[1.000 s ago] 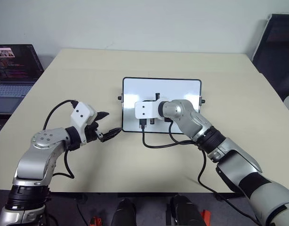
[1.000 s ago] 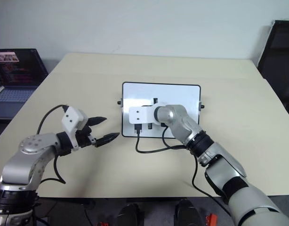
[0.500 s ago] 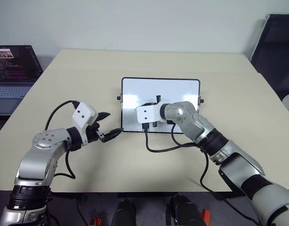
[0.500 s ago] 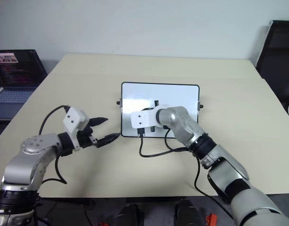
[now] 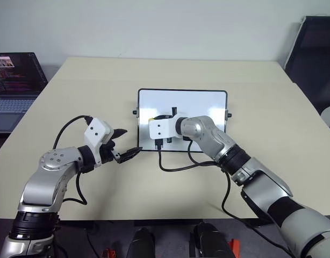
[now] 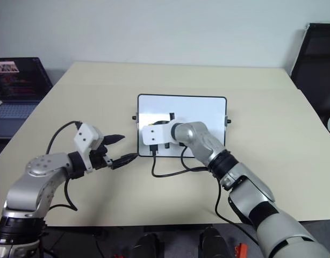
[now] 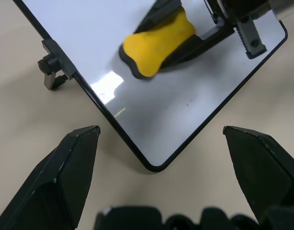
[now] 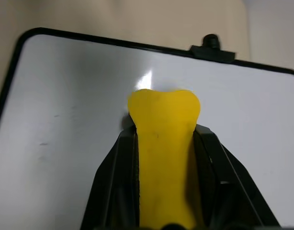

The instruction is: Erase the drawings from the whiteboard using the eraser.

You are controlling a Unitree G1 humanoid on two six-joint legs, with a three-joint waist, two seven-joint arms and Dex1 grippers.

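The small bright yellow foam-like eraser (image 8: 163, 143) sits clamped between the right gripper's (image 5: 164, 128) two black fingers, its flared tip pressed on the glossy white whiteboard (image 5: 208, 102) with its thin black frame, lying flat mid-table. It looks light and soft, likely to squash under pressure, so a grip along its narrow waist seems best. The left gripper (image 5: 123, 143) hovers with jaws spread beside the board's near left corner. No drawings are discernible.

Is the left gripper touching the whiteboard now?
Apart. Left wrist view: left gripper open, bare table between its fingertips and the whiteboard corner.
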